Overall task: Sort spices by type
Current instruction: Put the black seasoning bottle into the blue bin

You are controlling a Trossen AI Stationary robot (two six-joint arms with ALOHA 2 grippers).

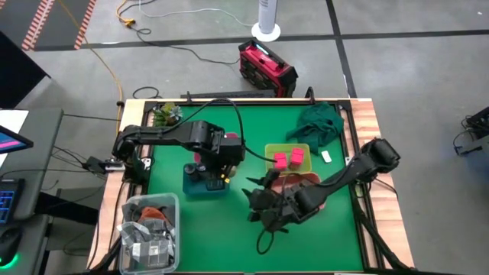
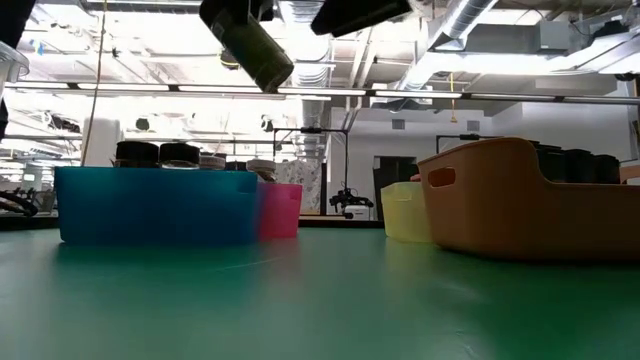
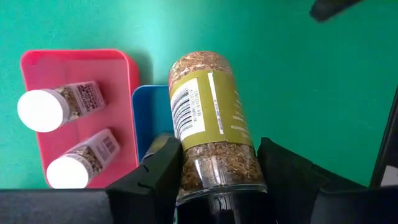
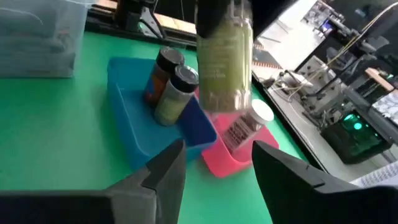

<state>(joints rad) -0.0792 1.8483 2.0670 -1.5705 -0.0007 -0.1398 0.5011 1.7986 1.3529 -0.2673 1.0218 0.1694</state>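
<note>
Two white-capped jars point(image 3: 62, 134) lie in the pink tray point(image 3: 81, 59); the left gripper point(image 3: 217, 180) clamps a herb jar point(image 3: 208, 118) above the blue tray point(image 4: 134, 134); lower it squarely before releasing; the right gripper point(image 4: 214, 165) moves, fingers parted.

I count two white-capped jars point(image 3: 59, 107) lying in the pink tray point(image 3: 78, 60). One herb jar with a green label point(image 3: 211, 118) is clamped in my left gripper point(image 3: 217, 177). Two dark-capped jars point(image 4: 168, 84) stand in the blue tray point(image 4: 134, 134). Two bright pink boxes point(image 1: 288, 159) sit in the yellow-green tray point(image 1: 286, 147). That makes four trays in all with the salmon tray point(image 2: 520, 205); its dark contents I cannot count. There is one clear bin point(image 1: 150, 233) of clutter, one green cloth point(image 1: 319, 126), one small white item point(image 1: 326, 156) on the mat, and two arms, left and right gripper point(image 4: 214, 165).
</note>
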